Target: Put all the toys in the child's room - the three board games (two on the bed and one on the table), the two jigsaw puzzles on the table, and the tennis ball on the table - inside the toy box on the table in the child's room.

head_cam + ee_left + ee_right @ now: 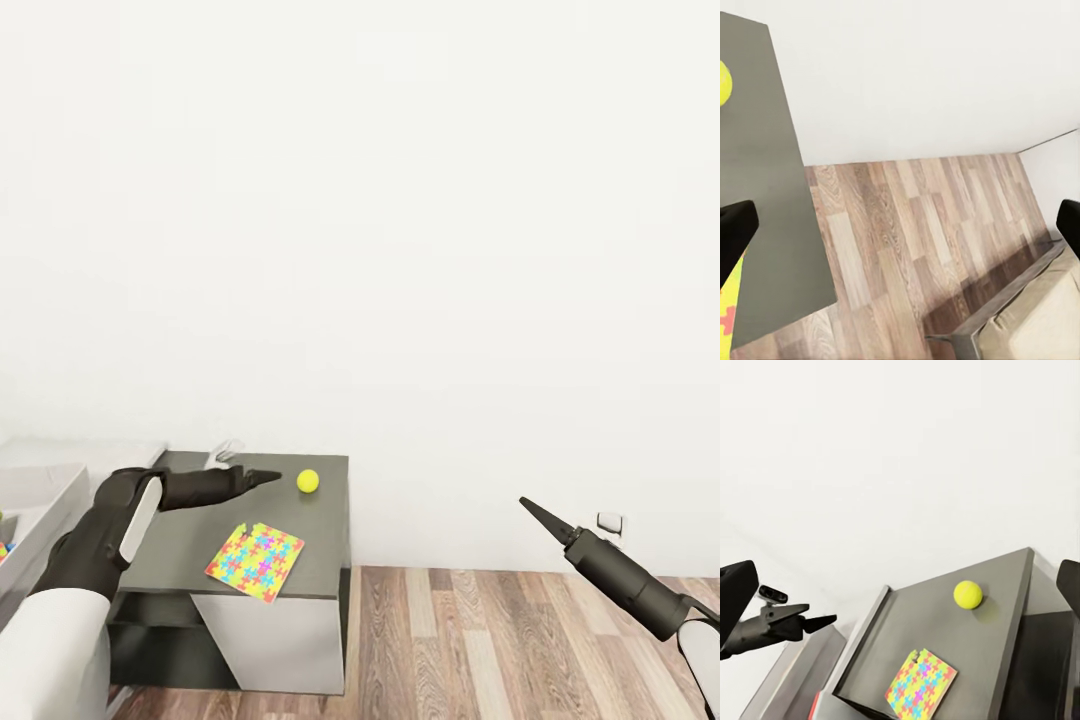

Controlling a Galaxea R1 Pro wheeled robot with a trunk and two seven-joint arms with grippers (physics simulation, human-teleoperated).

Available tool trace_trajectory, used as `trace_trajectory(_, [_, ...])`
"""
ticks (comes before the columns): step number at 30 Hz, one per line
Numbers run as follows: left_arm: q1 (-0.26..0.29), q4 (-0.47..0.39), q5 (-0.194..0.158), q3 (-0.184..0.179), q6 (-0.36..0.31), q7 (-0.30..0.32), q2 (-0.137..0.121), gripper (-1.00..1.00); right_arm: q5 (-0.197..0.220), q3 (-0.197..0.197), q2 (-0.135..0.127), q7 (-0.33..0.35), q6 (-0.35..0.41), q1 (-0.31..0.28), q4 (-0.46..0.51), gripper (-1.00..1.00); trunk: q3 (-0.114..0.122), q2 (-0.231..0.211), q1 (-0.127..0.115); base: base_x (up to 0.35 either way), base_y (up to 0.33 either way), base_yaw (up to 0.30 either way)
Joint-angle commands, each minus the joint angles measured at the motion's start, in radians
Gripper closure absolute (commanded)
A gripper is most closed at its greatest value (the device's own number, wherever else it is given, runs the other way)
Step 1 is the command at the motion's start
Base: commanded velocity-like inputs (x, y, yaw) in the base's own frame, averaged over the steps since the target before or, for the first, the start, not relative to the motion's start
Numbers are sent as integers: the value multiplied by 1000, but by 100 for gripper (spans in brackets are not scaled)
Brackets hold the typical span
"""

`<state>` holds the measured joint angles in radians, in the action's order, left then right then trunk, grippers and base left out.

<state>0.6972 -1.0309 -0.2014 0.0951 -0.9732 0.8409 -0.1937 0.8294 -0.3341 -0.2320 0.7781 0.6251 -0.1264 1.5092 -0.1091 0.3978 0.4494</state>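
One puzzle (255, 563) lies flat on dark grey table (320, 530) section, near its front edge, rotated so corners point out. Only one puzzle is in view: in R wrist view a small notch shows at the top corner of the puzzle (920, 685). Ball (308, 481) rests on same top, toward the back, well apart from puzzle, nearer the wall.

L gripper (262, 477) hangs well above the tabletop, some way off from the ball, not touching it, fingers pointing past the table toward the floor. In head view fingers look close together, tapering to a point; in L wrist view the two fingertips (735, 232) sit at opposite edges of frame w/ wide gap, nothing between them. So L is spread, empty. L wrist view also catches ball (724, 82) at edge of grey top, a strip of puzzle (731, 315), plank floor (907, 240) and a corner of bed (1035, 322).

R gripper (535, 512) is out over the floor (480, 640), well right of table, raised, aimed up-left. Head view shows it edge-on as a single spike; R wrist view shows fingertips (736, 592) far apart at frame edges, nothing held. R wrist view looks across at table (1012, 585), ball (968, 594) and the L gripper (821, 622).

Pale grey desk top (40, 490) sits at far left, higher than dark section. White wall (400, 250) behind; R gripper's wrist camera shows beside R arm.
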Motion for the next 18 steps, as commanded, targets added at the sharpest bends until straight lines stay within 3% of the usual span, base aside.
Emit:
trace_trajectory(1, [-2, -1, 2, 1, -1, 4, 0, -100, 5, 0, 0, -1, 6, -1, 0, -100, -2, 2, 1, 0, -69, -5])
trace_trajectory(18, [-15, -1, 2, 28, 5, 3, 0, -100, 5, 3, 2, -5, -28, -1, 0, -100, -2, 2, 1, 0, -81, -1])
